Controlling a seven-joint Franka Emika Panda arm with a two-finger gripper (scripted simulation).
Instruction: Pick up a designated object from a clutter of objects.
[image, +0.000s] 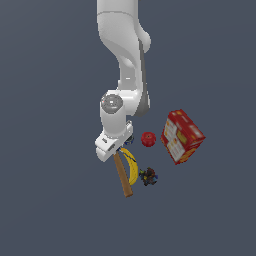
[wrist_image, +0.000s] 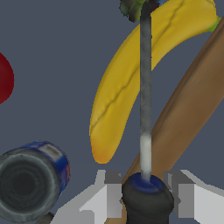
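The designated object, a screwdriver with a dark handle and a blue collar, lies between my fingers in the wrist view. In the exterior view my hand mostly hides it. My gripper is open and hangs low over the head end of the wooden-handled hammer. The screwdriver's dark handle sits between the fingers, and a thin grey rod runs out from it. The brown handle runs alongside.
The yellow banana lies along the hammer handle. A dark multicoloured lump sits past the banana. The red fruit and the tilted red-and-white box stand to the exterior view's right.
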